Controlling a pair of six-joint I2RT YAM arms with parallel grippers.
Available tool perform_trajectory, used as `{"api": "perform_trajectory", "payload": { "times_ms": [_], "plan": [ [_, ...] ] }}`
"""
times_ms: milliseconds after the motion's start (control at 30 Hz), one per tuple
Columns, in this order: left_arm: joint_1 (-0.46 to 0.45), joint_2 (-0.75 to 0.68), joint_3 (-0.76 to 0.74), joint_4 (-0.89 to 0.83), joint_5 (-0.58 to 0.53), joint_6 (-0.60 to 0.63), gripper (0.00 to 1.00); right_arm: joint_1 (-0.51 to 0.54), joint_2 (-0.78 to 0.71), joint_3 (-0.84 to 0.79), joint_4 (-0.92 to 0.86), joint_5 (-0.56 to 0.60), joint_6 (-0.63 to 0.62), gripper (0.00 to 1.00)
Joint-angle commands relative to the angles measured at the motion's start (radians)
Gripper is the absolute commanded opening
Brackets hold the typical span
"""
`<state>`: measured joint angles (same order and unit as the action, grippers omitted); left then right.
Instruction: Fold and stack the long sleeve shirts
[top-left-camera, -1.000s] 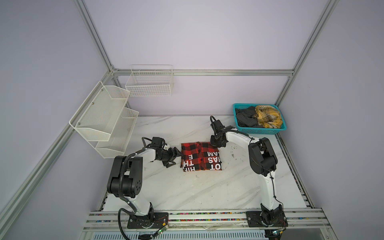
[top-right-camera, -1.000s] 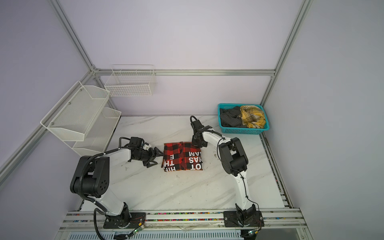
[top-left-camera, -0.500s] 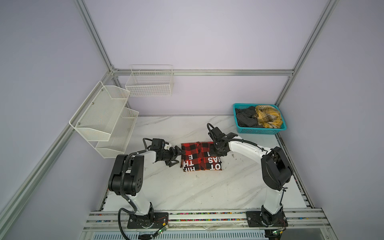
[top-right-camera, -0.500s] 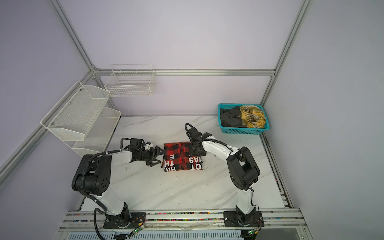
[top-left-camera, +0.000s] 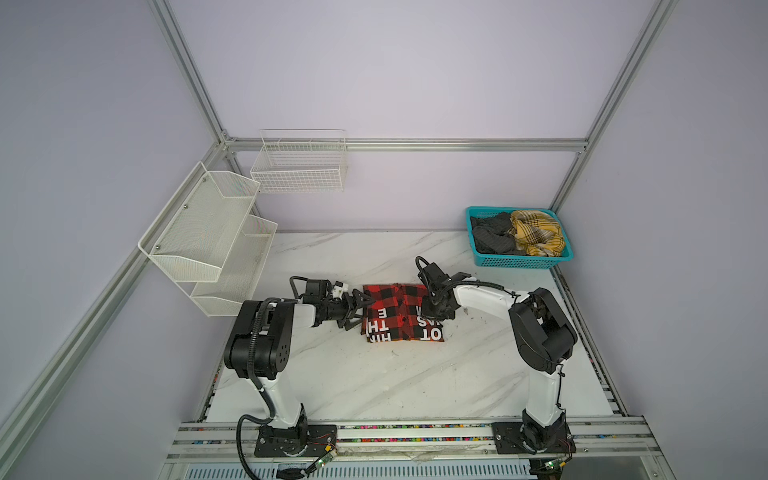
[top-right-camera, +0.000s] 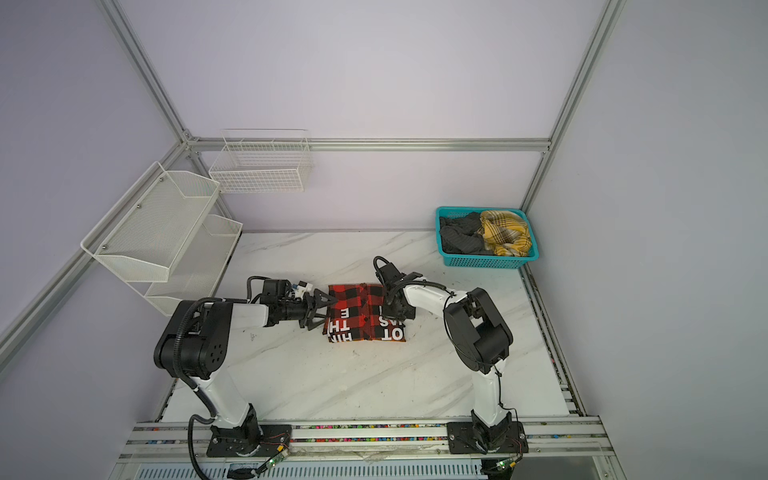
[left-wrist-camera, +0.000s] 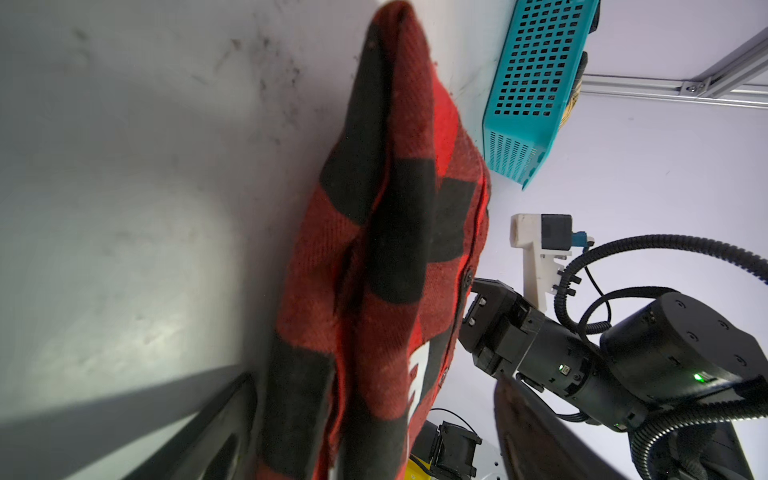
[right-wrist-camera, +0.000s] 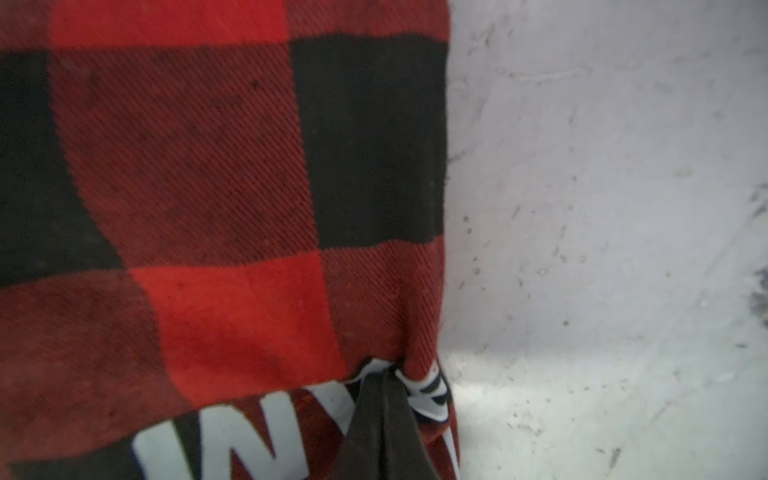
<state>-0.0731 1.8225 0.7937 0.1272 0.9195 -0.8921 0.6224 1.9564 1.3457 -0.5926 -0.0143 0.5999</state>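
A red-and-black buffalo-check shirt (top-left-camera: 401, 309) lies folded into a flat rectangle near the middle of the white marble-patterned worktop (top-left-camera: 395, 382). It carries big white block letters, cut off by the folds. In both top views they appear upside down: "E", "TH" and "HIN" on the left half and "OT" on the right half, with a further line above "OT" partly hidden by the arm.

The left hand (top-left-camera: 360, 311) is at the shirt's left edge with its jaws spread wide. In the left wrist view the folded edge runs between the two dark fingers (left-wrist-camera: 523, 419), and nothing is clamped.

The right hand (top-left-camera: 441, 318) rests on the shirt's right edge with its jaws closed. In the right wrist view the cloth puckers at the joined fingertips (right-wrist-camera: 382, 411), pinched just beside a white letter, and "IN" can be read next to them.

At the far right corner of the worktop stands a teal plastic basket (top-left-camera: 523, 262). It holds a crumpled dark grey shirt (top-left-camera: 492, 239) and, beside it, a yellow plaid shirt (top-left-camera: 538, 237).
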Motion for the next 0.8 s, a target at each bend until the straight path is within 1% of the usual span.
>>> {"api": "perform_trajectory", "payload": {
  "times_ms": [0,200,333,533,667,767],
  "plan": [
    [-0.030,0.099,-0.068,-0.083,-0.165,-0.027,0.89,-0.006,0.029,-0.022,-0.009,-0.005,0.014,0.07],
    [-0.075,0.156,-0.070,-0.002,-0.150,-0.075,0.85,-0.007,0.032,-0.023,-0.006,-0.011,0.008,0.07],
    [-0.096,0.176,-0.068,0.054,-0.124,-0.115,0.77,-0.007,0.035,-0.025,0.002,-0.021,0.011,0.07],
    [-0.114,0.157,-0.045,0.102,-0.090,-0.163,0.57,-0.008,0.028,-0.026,0.009,-0.029,0.012,0.07],
    [-0.130,0.135,-0.021,0.116,-0.077,-0.195,0.40,-0.007,0.021,-0.026,0.010,-0.032,0.015,0.07],
    [-0.139,0.125,-0.006,0.133,-0.067,-0.225,0.30,-0.007,0.015,-0.021,0.010,-0.038,0.015,0.06]
  ]
}}
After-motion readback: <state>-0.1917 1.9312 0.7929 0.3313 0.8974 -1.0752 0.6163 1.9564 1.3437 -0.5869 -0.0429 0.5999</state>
